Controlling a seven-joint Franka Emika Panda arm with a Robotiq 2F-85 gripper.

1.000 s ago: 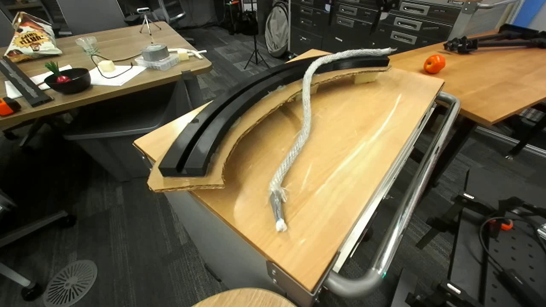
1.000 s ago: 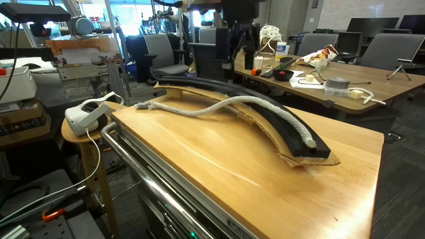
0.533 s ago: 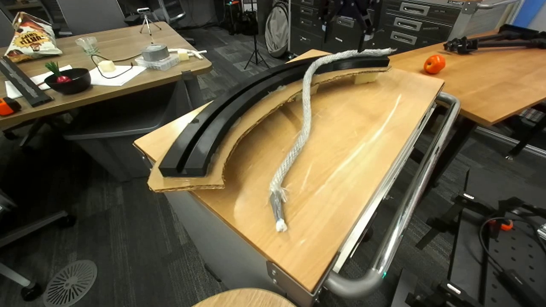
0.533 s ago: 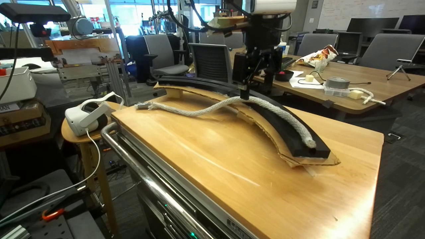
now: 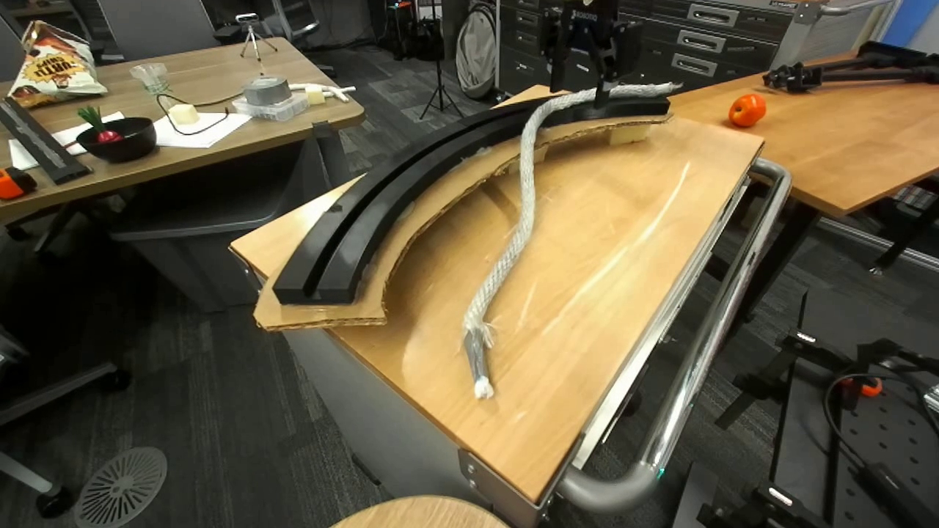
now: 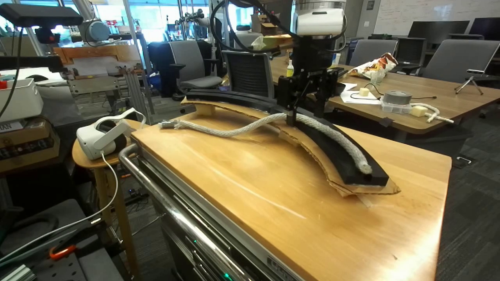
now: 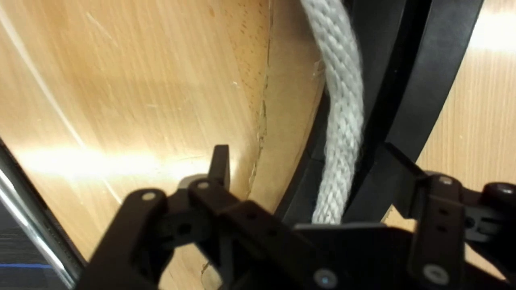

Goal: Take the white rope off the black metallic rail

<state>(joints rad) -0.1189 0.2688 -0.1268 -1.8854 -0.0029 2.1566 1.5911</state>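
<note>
hiding some rope [image 7: 343, 108], the pincer [image 7: 305, 146] straddles it

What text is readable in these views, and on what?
"ROBOTIQ": gripper
"TURTLE CHIPS", slightly blurred: snack bag
"MAN", perhaps cut off at the frame edge: box
Too small or blurred to read: cart label, cabinet label, wall sign, writing on the whiteboard.
</note>
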